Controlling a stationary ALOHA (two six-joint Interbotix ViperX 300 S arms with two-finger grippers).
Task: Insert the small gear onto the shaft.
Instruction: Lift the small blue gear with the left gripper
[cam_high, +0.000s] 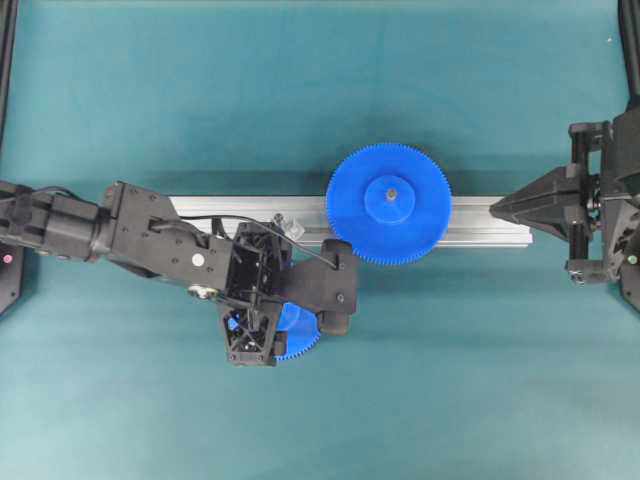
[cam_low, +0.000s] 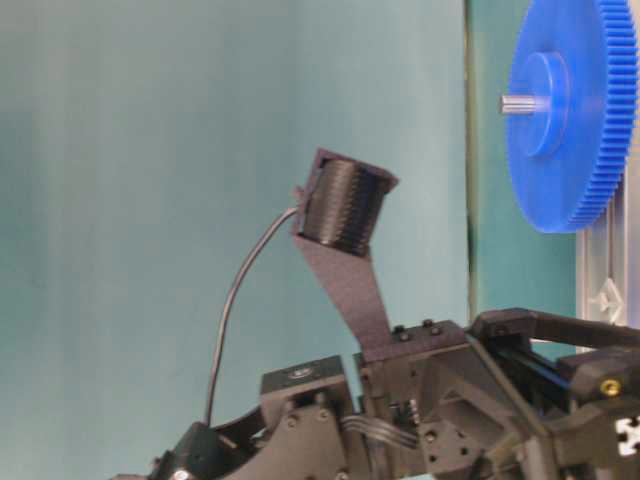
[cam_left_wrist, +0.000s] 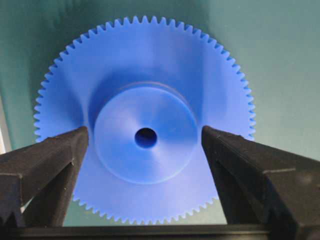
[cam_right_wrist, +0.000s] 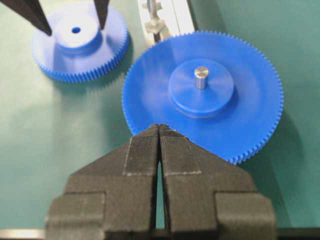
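Note:
The small gear (cam_left_wrist: 145, 137) lies flat on the green table, hub up with its centre hole showing. In the overhead view only an edge of the small gear (cam_high: 300, 338) peeks out from under the left arm. My left gripper (cam_left_wrist: 144, 132) stands open just above it, one dark finger on each side of the raised hub, neither clearly touching it. From the right wrist view the same fingers (cam_right_wrist: 35, 20) straddle the hub. The shaft (cam_high: 292, 226) stands on the rail, with nothing on it. My right gripper (cam_right_wrist: 159, 127) is shut and empty, pointing at the wider gear (cam_right_wrist: 202, 92).
An aluminium rail (cam_high: 480, 220) runs across the middle of the table. The wider blue gear (cam_high: 388, 204) sits on it on its own grey pin. The right arm's gripper (cam_high: 510, 208) rests over the rail's right end. Green cloth surrounds everything.

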